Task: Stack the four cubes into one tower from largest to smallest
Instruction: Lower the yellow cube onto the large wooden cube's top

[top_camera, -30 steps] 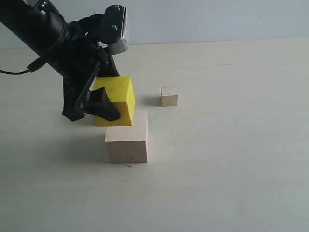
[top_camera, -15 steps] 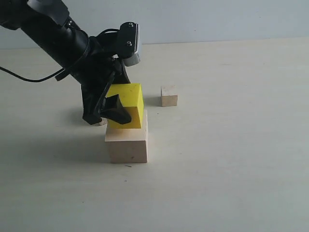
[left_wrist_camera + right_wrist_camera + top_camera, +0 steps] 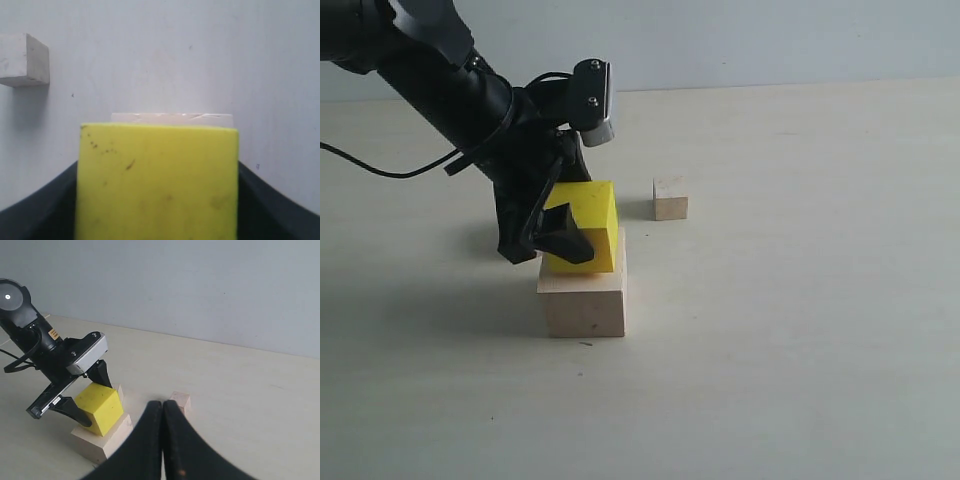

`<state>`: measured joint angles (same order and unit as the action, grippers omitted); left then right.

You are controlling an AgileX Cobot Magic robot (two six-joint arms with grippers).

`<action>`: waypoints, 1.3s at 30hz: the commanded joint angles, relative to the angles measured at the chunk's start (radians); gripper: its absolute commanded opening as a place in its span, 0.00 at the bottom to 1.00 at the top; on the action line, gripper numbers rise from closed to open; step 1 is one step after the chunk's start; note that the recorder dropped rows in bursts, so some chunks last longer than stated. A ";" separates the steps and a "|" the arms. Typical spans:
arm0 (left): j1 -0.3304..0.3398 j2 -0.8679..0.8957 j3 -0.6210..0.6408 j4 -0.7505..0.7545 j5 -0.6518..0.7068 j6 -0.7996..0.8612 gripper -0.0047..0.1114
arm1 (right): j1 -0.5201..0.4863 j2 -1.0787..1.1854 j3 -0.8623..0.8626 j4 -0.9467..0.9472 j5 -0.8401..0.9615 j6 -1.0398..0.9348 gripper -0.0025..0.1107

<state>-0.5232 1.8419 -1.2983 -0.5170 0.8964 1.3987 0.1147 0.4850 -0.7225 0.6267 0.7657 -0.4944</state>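
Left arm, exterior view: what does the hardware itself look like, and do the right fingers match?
The left arm is matt black with thick round links and a thin black cable trailing off it. A silver-grey box with a black screwed faceplate sits at its wrist. Its fingers are black wedges. The right fingers are black too, curved and tapering.

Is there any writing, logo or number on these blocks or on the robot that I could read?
Nothing here can be read.
Small pale sticker on the left arm: it carries dark marks, too small to read.
Yellow cube: only dark specks, no writing.
Large pale wood cube and small wood cube: bare faces, no text.
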 commanded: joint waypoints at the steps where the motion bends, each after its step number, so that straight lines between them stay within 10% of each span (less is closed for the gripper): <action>1: -0.006 0.000 -0.007 -0.007 -0.006 -0.035 0.04 | 0.002 0.002 0.000 0.001 0.001 0.001 0.02; 39: -0.006 0.001 0.011 0.011 -0.010 -0.079 0.04 | 0.002 0.002 0.000 0.001 0.001 0.001 0.02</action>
<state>-0.5232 1.8419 -1.2900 -0.5028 0.8947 1.3273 0.1147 0.4850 -0.7225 0.6267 0.7657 -0.4944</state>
